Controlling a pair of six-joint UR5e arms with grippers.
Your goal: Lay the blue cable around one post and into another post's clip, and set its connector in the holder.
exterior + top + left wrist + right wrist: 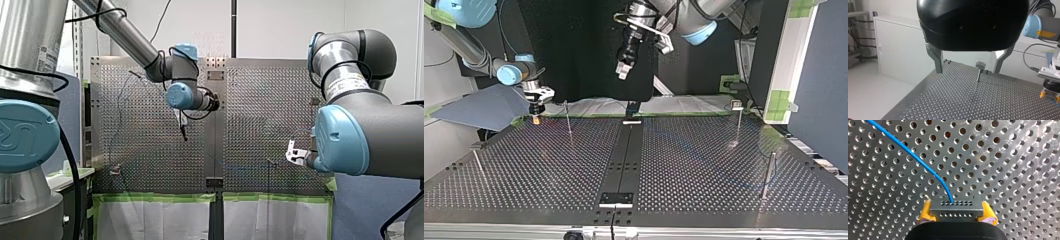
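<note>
Two arms, two grippers, four thin posts [768, 175], two on each side of the dark centre strip [624, 155]; one blue cable [923, 162], one connector [955, 206]. The cable is thin and bright, curving into the grey block connector with its two rows of small holes. My right gripper [536, 118] clamps that block between yellow pads [925, 211], off the strip's far end toward the top view's left; my left gripper [968, 71] hangs wide and empty above the strip's far end. The table [704, 165] is perforated metal; a white cabinet [898, 50] stands beyond.
</note>
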